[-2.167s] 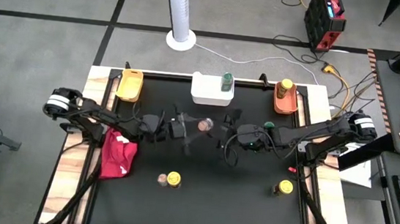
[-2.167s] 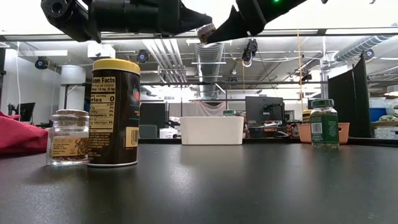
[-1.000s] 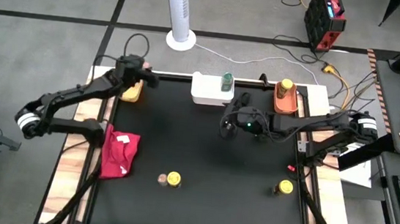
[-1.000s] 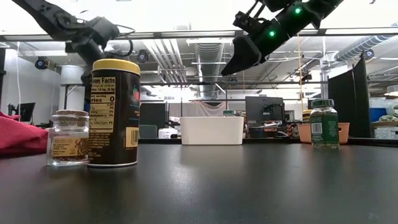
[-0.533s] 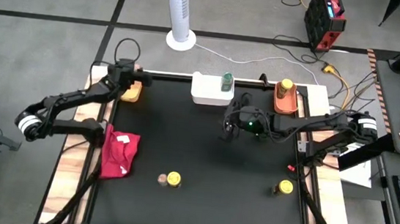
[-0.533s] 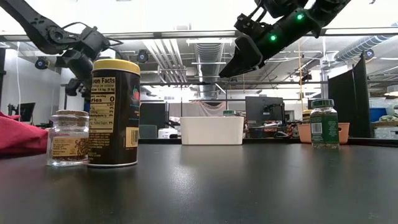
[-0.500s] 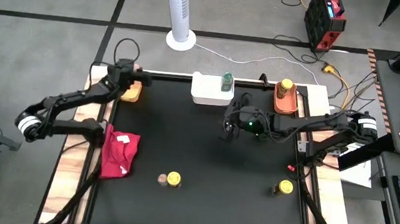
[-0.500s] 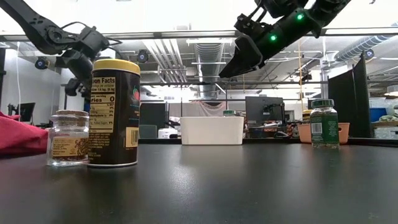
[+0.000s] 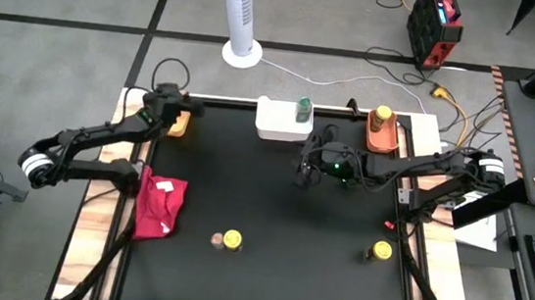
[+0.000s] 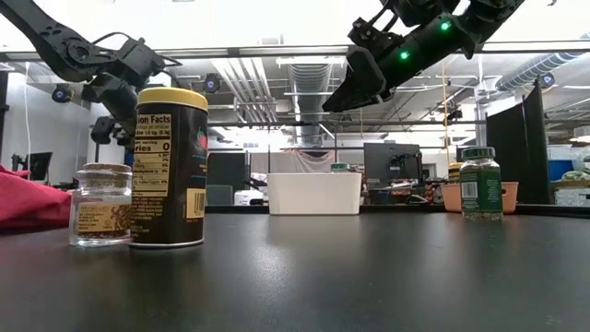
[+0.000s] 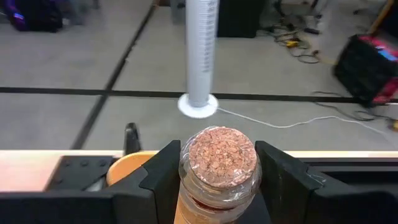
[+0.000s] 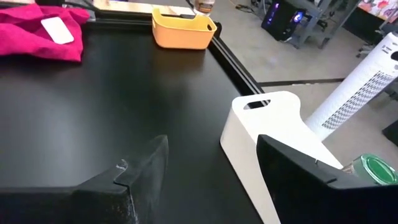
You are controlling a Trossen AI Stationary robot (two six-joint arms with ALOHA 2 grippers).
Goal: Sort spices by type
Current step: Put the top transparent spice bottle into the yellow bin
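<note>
Black table (image 9: 272,210) (red cloth (image 9: 158,208) on it), concrete floor (image 9: 60,51).

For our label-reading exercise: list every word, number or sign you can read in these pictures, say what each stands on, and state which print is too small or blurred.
"Facts": top line of the nutrition panel on the tall dark yellow-lidded spice jar, low view; the word before it is cut off.
"ries 0": the line beneath, its start hidden round the curve.
Barcode on that jar: digits too small.
Label on the small clear cork-topped glass jar: blurred.
Label on the green-lidded spice jar: too small.
</note>
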